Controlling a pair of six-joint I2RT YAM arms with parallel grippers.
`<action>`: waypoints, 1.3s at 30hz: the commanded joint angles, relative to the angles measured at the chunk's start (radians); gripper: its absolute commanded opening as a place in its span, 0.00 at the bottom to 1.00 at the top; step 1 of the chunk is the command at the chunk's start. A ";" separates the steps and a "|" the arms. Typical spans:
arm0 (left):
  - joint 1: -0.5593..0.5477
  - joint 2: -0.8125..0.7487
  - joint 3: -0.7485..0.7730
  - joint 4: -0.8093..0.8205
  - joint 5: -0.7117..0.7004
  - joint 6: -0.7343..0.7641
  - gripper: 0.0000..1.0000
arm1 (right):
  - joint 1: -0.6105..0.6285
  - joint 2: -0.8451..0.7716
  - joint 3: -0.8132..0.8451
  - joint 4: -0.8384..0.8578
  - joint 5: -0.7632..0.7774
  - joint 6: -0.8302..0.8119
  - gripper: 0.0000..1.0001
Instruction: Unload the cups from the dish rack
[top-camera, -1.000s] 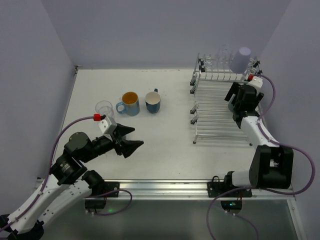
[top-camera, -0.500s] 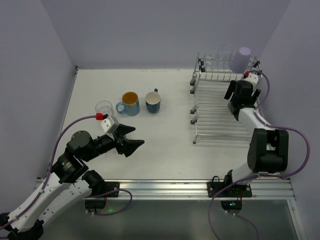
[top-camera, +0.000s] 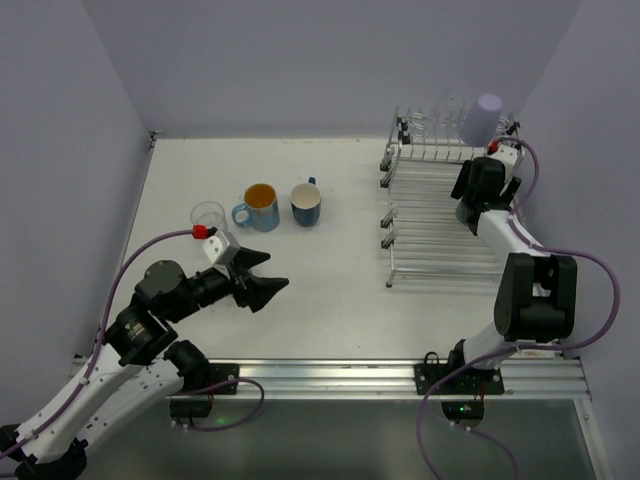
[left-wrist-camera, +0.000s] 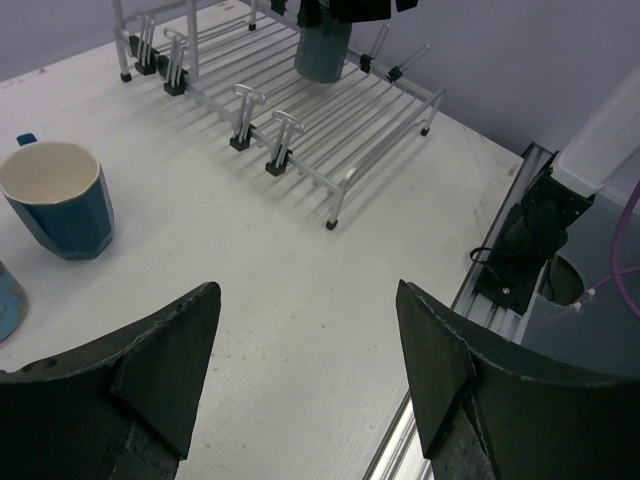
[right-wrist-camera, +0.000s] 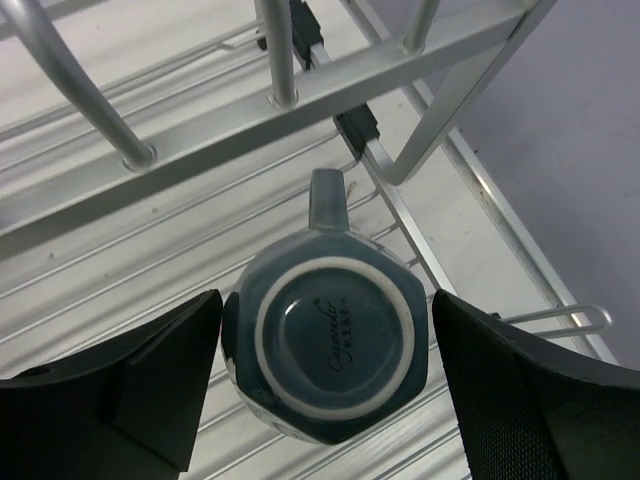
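Right tool (right-wrist-camera: 325, 378) flanks an upturned, glossy, hexagonal teal mug (right-wrist-camera: 330, 345).

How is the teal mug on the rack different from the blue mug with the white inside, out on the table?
The teal mug stands upside down, base showing, on the dish rack; the blue mug stands upright, mouth open, on the table. The teal mug looks lighter and greyer than the blue mug. Both are faceted mugs with a handle.
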 joint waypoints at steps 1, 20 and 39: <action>-0.001 0.004 0.028 0.003 -0.012 0.014 0.75 | -0.003 0.021 0.052 -0.107 -0.021 0.033 0.89; 0.031 0.060 0.031 0.018 0.017 0.002 0.75 | 0.038 -0.352 -0.196 0.006 -0.158 0.183 0.32; 0.026 0.330 -0.032 0.462 0.157 -0.360 0.73 | 0.060 -0.600 -0.350 0.032 -0.359 0.309 0.23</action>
